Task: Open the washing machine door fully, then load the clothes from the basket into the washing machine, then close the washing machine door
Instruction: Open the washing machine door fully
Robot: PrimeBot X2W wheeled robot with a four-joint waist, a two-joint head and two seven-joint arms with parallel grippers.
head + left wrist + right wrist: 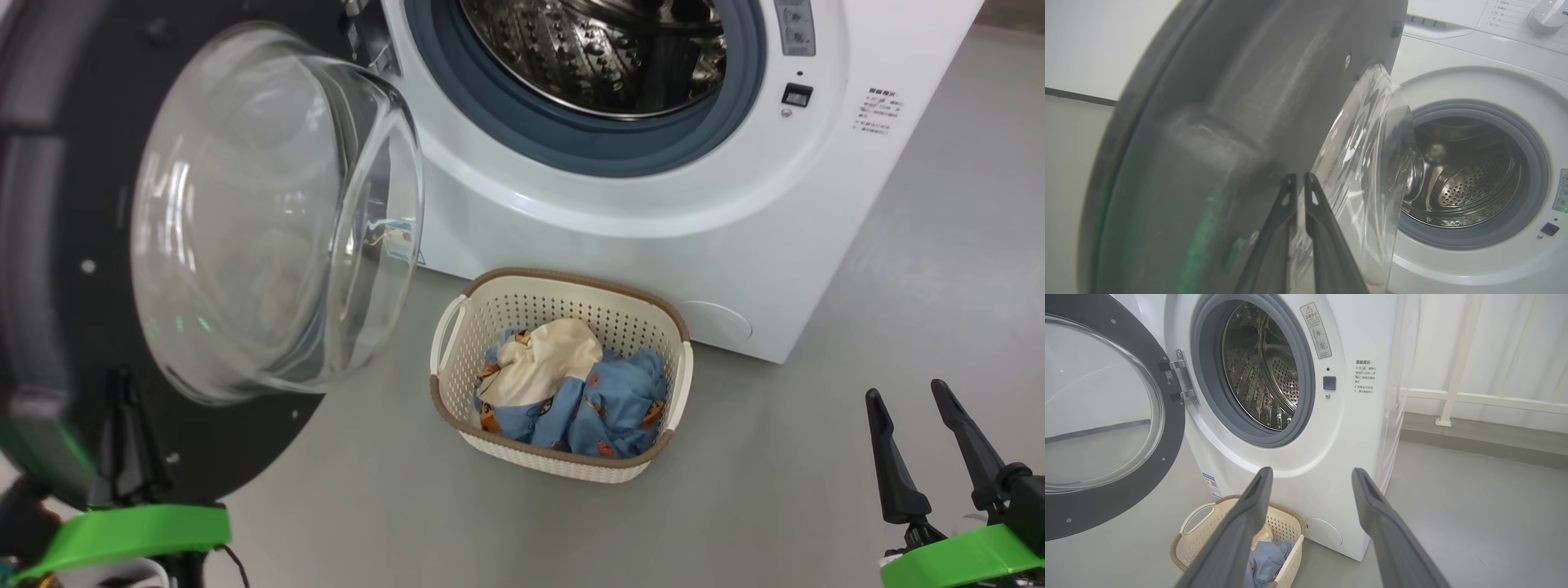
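The washing machine stands with its steel drum exposed. The washing machine door is swung out to the left, its glass bowl bulging toward me. On the floor in front sits the basket holding the clothes, blue and cream. My left gripper is shut with nothing between its fingers, right at the door's lower black rim. In the left wrist view the left gripper lies close to the door's inner face. My right gripper is open, right of the basket. Past the right gripper in the right wrist view lie the basket and clothes.
Grey floor spreads around the basket and to the machine's right. A white rail and pale curtain run along the wall right of the machine. The open door takes up the space on the left.
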